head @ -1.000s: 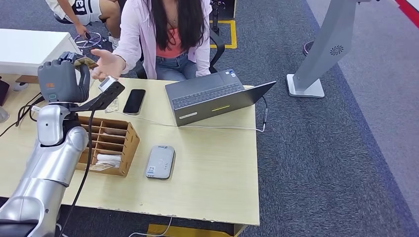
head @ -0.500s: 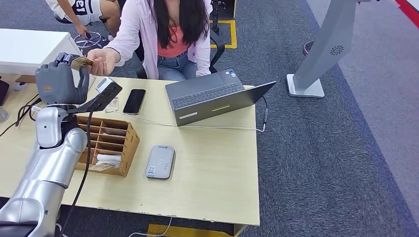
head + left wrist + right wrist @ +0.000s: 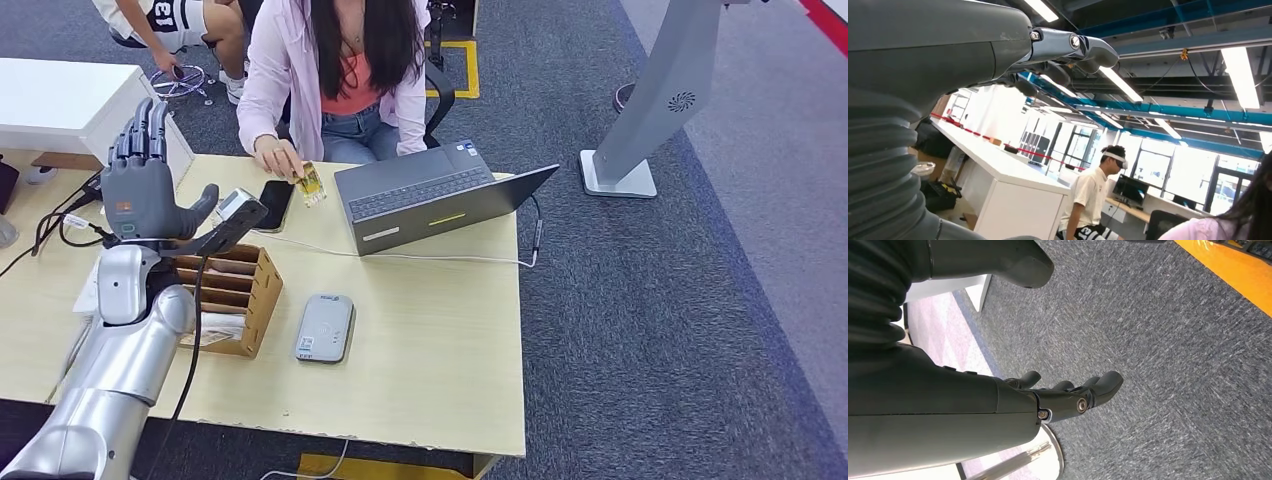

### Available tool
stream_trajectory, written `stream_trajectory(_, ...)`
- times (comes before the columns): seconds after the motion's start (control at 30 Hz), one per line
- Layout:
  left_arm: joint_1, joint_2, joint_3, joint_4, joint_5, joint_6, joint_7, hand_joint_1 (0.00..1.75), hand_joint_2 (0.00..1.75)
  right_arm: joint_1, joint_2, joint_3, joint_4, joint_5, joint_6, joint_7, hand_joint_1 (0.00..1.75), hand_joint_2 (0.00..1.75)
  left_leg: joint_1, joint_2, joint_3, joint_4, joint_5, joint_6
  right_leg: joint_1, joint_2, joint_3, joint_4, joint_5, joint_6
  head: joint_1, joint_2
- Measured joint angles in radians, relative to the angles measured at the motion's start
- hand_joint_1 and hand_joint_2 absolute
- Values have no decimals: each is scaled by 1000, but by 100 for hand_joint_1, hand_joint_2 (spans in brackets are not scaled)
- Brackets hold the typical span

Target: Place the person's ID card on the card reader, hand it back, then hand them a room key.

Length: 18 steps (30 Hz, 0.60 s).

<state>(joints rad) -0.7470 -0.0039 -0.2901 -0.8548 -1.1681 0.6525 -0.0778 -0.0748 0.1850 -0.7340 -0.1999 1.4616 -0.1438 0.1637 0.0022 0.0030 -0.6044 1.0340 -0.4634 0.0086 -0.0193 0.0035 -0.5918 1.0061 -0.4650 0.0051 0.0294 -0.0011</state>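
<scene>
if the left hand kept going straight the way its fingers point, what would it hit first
Probably nothing close. The left hand is raised above the table's far left edge, open, fingers pointing up and away from the robot. The left wrist view shows open room and ceiling past them. Beyond it stands a white counter, but depth is unclear.

Grey card reader (image 3: 324, 328) flat on desk, yellowish ID card (image 3: 311, 184) in person's fingers
</scene>
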Motion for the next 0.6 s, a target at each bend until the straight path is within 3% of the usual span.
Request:
stream_trajectory(0.4,23,-6,0,-32,2,-4,-8,0,175,0,0,-1,0,-5,-1,0,0,175,0,0,0,0,0,0,0,0,0,0,0,0,0,0)
stream_trajectory(0.6,157,-9,-12,-168,9,-61,-8,0,175,0,0,-18,0,-32,-12,1,0,175,0,1,0,0,-1,0,0,1,0,0,0,0,0,0)
